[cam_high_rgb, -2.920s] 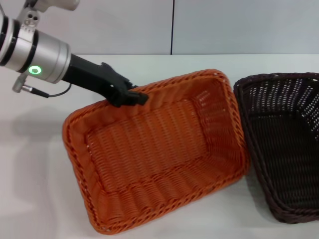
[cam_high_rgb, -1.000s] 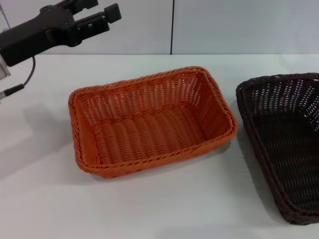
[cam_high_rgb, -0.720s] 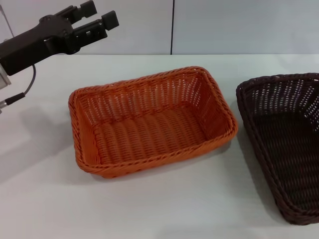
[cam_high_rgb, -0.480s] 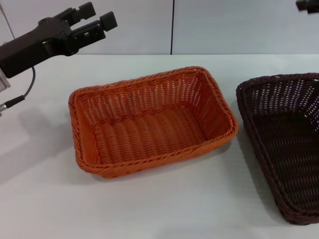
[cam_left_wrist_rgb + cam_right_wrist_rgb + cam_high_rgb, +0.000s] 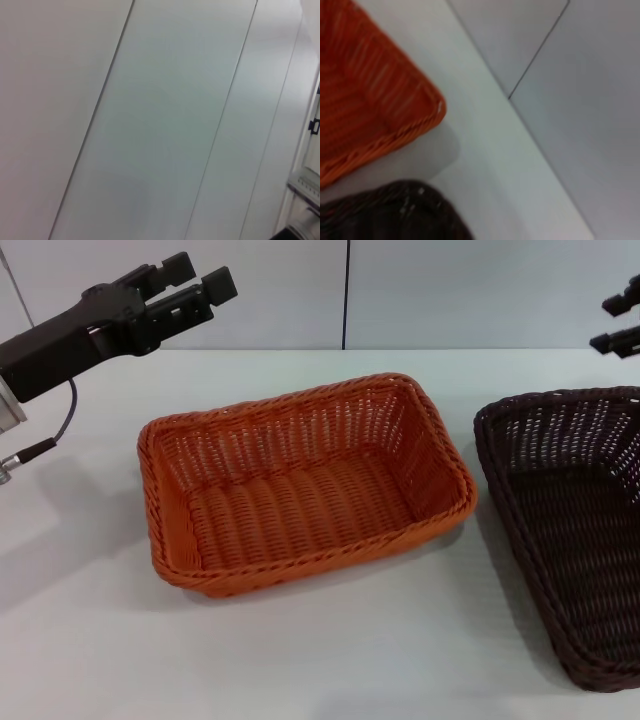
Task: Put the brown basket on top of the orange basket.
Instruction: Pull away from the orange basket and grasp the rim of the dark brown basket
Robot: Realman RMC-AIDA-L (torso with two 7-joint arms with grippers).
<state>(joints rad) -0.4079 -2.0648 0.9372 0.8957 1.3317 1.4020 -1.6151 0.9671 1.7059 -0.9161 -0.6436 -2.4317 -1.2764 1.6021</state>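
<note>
Over on the left, the left gripper point(image 5: 200, 278) hangs high above the table's point(image 5: 330, 650) far left, fingers spread wide and holding nothing. In the middle sits the orange basket point(image 5: 300, 485), flat on the table, with the brown basket point(image 5: 570, 530) just beside it to the right, the two apart. At the far right edge the right gripper point(image 5: 618, 322) pokes in above the brown basket's far rim, seemingly parted, touching nothing.
</note>
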